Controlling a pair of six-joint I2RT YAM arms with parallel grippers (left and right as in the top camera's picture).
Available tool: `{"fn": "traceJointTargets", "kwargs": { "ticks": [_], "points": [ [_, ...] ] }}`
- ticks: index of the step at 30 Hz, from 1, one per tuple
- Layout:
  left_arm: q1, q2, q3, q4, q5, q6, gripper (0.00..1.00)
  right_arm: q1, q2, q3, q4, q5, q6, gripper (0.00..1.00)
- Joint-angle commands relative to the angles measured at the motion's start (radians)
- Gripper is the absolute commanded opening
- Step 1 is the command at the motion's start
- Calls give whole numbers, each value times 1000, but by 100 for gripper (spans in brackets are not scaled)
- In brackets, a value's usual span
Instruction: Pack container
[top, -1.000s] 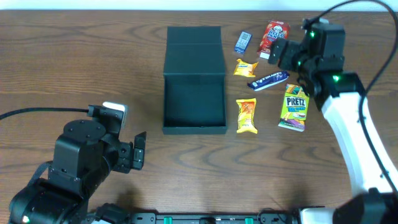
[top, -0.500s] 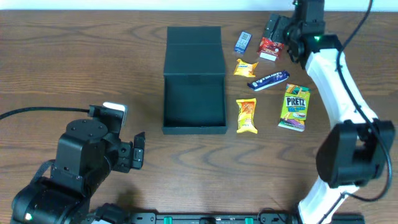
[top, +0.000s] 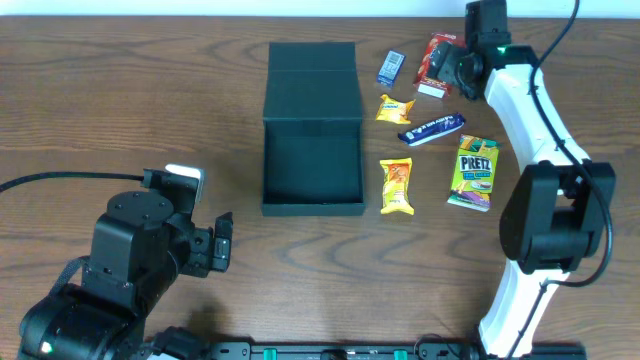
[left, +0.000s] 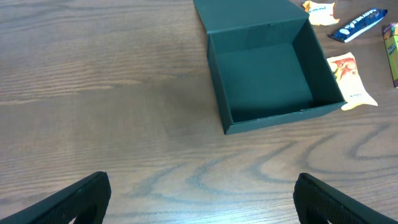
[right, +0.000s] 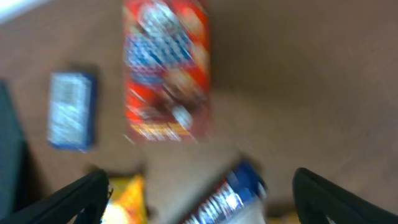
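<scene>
Overhead shows one open container (top: 312, 165), six snack packets (top: 396, 186) beside it, both pairs of jaws apart.

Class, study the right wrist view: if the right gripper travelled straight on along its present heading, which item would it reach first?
Most likely the red cardboard snack box, which lies almost straight ahead of the open right gripper. The picture is blurred, so depth is uncertain.

One dark green container (top: 312, 165), six snack packets (top: 396, 186)
</scene>
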Motion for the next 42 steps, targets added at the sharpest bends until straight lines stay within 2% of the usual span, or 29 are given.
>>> {"fn": "traceJointTargets", "kwargs": {
  "ticks": [1, 5, 8, 17, 23, 42],
  "points": [
    [2, 1, -4, -2, -10, -4, 95, -35, 2, 17, -66, 25, 37, 93],
    [2, 1, -4, -2, -9, -4, 95, -63, 2, 17, -141, 25, 22, 92],
    [2, 1, -4, -2, -10, -4, 95, -80, 2, 16, -263, 36, 21, 88],
    [2, 1, -4, -2, -10, -4, 95, -79, 2, -14, -452, 35, -25, 88],
    [2, 1, -4, -2, -10, -4, 95, -82, 2, -102, -446, 31, -46, 88],
    [2, 1, -4, -2, -10, -4, 95, -110, 2, -284, -251, -3, -110, 93]
  ]
}}
